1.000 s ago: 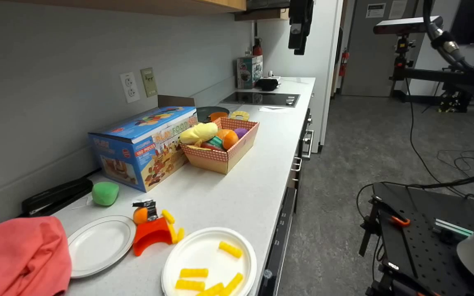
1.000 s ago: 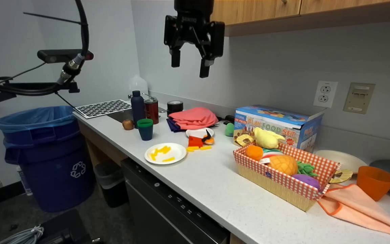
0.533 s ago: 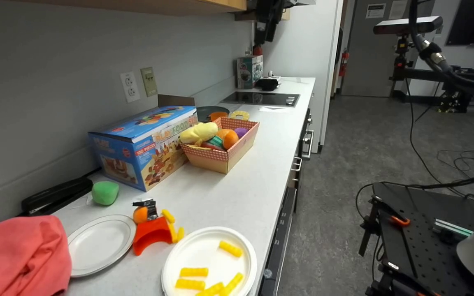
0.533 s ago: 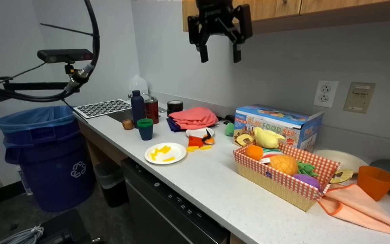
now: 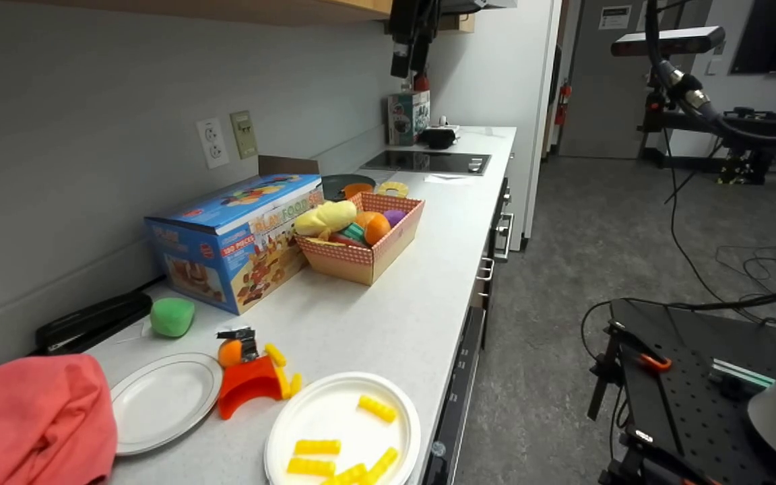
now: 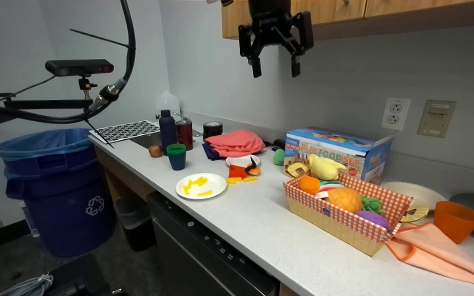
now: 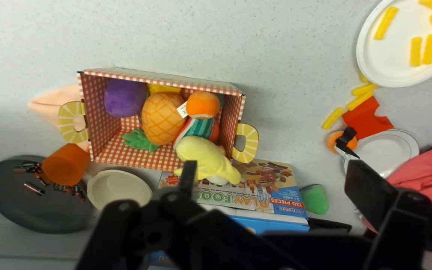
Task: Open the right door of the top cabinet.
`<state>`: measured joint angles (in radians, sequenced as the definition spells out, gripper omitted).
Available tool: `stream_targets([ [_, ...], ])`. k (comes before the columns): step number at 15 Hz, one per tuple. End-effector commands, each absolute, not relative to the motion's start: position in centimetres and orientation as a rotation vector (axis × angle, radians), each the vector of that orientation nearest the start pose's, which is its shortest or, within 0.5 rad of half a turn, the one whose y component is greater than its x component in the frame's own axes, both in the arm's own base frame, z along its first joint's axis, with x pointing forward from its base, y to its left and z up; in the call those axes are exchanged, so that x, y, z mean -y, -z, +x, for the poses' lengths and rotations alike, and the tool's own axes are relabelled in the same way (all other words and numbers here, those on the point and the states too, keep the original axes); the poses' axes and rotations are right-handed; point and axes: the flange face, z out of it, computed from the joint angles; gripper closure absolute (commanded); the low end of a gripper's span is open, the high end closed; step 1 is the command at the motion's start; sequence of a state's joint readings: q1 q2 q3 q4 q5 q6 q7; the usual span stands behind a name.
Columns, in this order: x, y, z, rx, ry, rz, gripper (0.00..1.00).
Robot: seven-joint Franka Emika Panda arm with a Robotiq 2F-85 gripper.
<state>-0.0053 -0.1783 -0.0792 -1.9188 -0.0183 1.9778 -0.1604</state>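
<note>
Top cabinet [image 6: 321, 11]: high on the far wall [image 6: 340, 82], right in an exterior view; doors [image 6: 410, 5] look closed
Handle [image 6: 346, 1]: barely in view, its door uncertain; probably best to rise, straddle squarely, pull in an arc
Fingers [image 6: 296, 68]: spread, empty; below and left of the handle
Tabletop [image 6: 257, 230]: white; checked basket [image 6: 327, 218] right
Blue bin [image 6: 58, 205]: left, on the floor

Only the lower part of the long, light tan, wood-grained wall cabinet [image 6: 385, 24] shows in both exterior views. Its flat wooden right door [image 6: 420, 4], beside a thin upright seam [image 6: 365, 9], sits flush and closed.
</note>
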Motion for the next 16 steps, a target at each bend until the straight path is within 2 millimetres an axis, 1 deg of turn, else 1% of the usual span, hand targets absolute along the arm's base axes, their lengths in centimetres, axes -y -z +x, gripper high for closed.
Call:
stream_targets([
  [1, 4.9, -59.7, 52.4, 0.134, 0.377, -3.158, 0.0],
  [4, 4.8, -63.4, 49.6, 0.059, 0.422, -3.204, 0.0],
  [7, 4.7, -67.5, 46.8, -0.012, 0.56, -3.273, 0.0],
  [9, 4.8, -70.2, 46.0, -0.072, 0.734, -3.298, 0.0],
  [10, 5.2, -71.1, 45.9, -0.124, 0.829, -3.281, 0.0],
  [11, 5.4, -71.7, 45.8, -0.192, 0.889, -3.236, 0.0],
  [12, 5.0, -70.8, 45.9, -0.096, 0.78, -3.257, 0.0],
  [13, 5.1, -71.4, 45.7, -0.131, 0.828, -3.242, 0.0],
  [14, 5.3, -71.6, 45.7, -0.15, 0.848, -3.235, 0.0],
  [16, 5.4, -71.5, 45.8, -0.163, 0.852, -3.232, 0.0],
])
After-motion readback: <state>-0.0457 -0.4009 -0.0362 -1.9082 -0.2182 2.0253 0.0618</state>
